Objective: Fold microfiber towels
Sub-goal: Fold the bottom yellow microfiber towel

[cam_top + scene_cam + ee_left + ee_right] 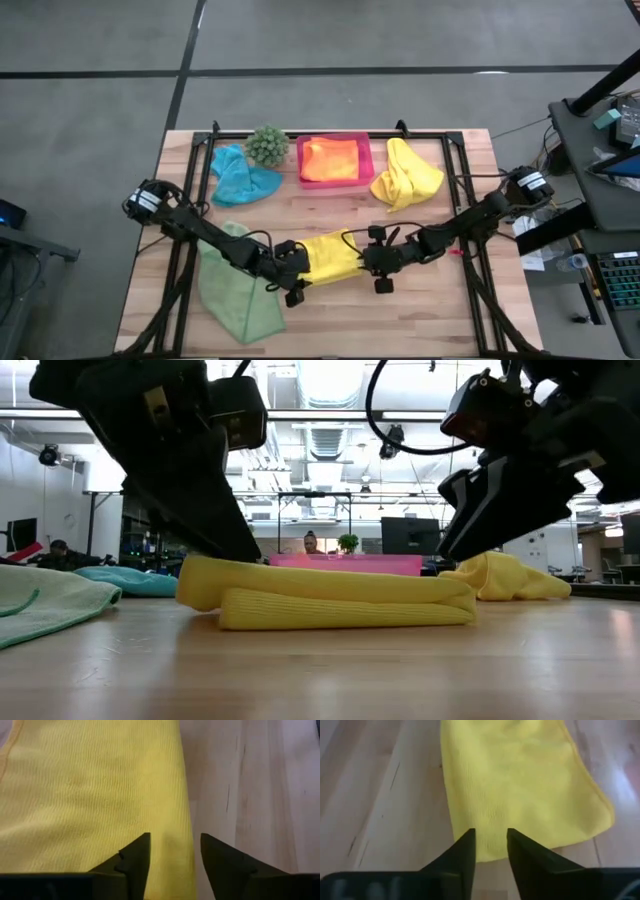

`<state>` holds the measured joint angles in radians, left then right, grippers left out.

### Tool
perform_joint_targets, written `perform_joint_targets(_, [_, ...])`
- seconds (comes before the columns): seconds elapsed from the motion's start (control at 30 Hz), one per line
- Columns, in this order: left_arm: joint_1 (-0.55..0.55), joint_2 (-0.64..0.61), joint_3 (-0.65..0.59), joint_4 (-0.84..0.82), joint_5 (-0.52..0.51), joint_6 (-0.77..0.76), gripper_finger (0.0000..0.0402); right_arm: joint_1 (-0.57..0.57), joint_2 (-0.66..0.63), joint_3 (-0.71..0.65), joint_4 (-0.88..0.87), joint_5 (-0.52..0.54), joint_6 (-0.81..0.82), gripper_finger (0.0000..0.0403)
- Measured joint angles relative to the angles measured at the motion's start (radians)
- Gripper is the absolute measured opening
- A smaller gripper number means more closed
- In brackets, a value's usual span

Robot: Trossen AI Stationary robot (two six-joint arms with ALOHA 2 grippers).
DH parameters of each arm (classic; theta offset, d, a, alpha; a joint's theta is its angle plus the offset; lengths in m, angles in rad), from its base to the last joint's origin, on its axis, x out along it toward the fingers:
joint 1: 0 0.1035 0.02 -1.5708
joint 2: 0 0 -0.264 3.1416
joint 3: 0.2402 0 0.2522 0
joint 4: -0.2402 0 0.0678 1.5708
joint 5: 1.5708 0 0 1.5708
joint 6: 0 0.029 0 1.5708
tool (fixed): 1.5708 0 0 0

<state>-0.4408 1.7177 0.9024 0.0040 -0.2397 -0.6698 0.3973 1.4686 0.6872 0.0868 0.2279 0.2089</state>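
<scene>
So the folded yellow towel (pixel 330 256) sits at the near middle of the table (pixel 420 315), lying flat with one layer doubled over the other. The left hand (pixel 291 290) is at its left end and the right hand (pixel 380 278) at its right end. Both have their fingers apart with nothing pinched: in the wrist views the cloth's edge lies under the gap, not clamped in it.

Handling-wise I'd guess this thing is light, floppy and a bit grippy, so it sags and drags instead of sliding. Best bet is to pinch corners or the doubled edge, both layers together, otherwise the fold peels open.

Just left, the green towel (pixel 235 285) lies spread and rumpled near the table's front edge. Further back are the blue towel (pixel 240 177), the other yellow towel (pixel 405 176), both bunched up, and the orange towel (pixel 330 158) lying in the pink tray (pixel 366 160).
</scene>
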Motion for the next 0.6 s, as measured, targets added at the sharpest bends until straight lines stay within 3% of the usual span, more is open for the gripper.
perform_joint_targets(0.2, [0.005,-0.003,0.000,0.015,0.001,0.004,0.0178,-0.012,-0.052,0.000,-0.004,0.006,-0.040,0.0150])
perform_joint_targets(0.33, [0.021,-0.004,0.003,0.024,0.001,0.029,0.0179,-0.012,-0.056,-0.002,0.027,0.078,-0.088,0.0157])
perform_joint_targets(0.6, [0.070,-0.004,0.009,0.050,0.001,0.101,0.0178,-0.018,-0.020,-0.084,0.318,0.097,-0.140,0.0141])
